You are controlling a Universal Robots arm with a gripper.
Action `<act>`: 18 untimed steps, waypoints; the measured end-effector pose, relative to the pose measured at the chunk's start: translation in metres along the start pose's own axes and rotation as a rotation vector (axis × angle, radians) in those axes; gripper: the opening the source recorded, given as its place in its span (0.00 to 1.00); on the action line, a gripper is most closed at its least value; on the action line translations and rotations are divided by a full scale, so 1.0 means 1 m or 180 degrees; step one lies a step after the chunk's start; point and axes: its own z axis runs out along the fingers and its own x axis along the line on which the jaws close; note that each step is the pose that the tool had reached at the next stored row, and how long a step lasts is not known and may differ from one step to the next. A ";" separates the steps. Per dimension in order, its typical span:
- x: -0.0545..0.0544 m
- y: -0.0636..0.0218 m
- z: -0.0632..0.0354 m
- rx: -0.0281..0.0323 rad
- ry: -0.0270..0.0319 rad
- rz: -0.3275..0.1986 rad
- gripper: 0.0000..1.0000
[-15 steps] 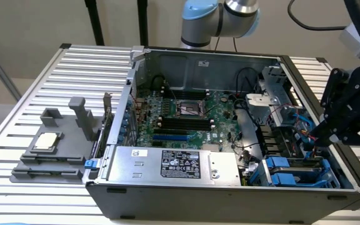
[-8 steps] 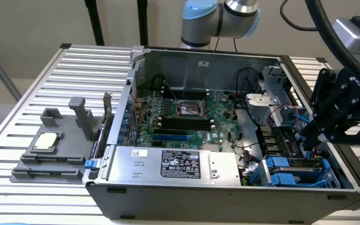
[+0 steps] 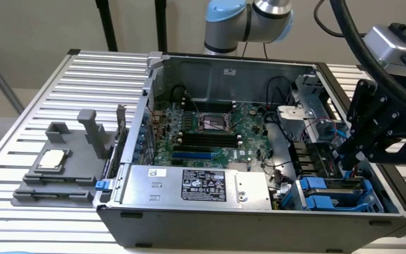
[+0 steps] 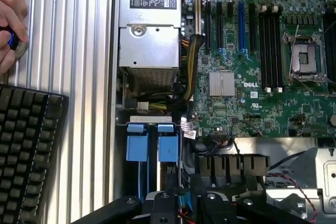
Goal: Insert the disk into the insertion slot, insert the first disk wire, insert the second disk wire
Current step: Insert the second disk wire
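The grey metal insertion slot (image 3: pixel 344 193) with blue tabs sits beside the power supply (image 3: pixel 196 185); the claw (image 3: pixel 383 143) is partly open.

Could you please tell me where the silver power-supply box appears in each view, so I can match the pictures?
Exterior view: the power-supply box lies along the case's near wall, between the motherboard and that wall.
Wrist view: the power-supply box sits beside the ribbed table.
Shared landmark: the blue drive-cage tabs, just past one end of the box.
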 end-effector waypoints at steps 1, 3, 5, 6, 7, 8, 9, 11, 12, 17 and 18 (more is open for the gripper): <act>0.000 -0.0001 0.0008 0.0000 0.0007 0.0001 0.25; 0.000 -0.0003 0.0032 0.0001 0.0027 0.0003 0.25; 0.000 -0.0006 0.0058 0.0002 0.0046 0.0005 0.25; 0.000 -0.0007 0.0071 0.0003 0.0050 0.0005 0.25; 0.000 -0.0008 0.0083 0.0005 0.0053 0.0005 0.25; -0.001 -0.0009 0.0091 0.0006 0.0057 0.0006 0.25; -0.001 -0.0009 0.0099 0.0007 0.0060 0.0006 0.25; -0.002 -0.0010 0.0111 0.0009 0.0065 0.0006 0.25; -0.003 -0.0011 0.0117 0.0010 0.0067 0.0007 0.25; -0.004 -0.0013 0.0147 0.0013 0.0075 0.0007 0.25; -0.004 -0.0014 0.0152 0.0013 0.0077 0.0007 0.25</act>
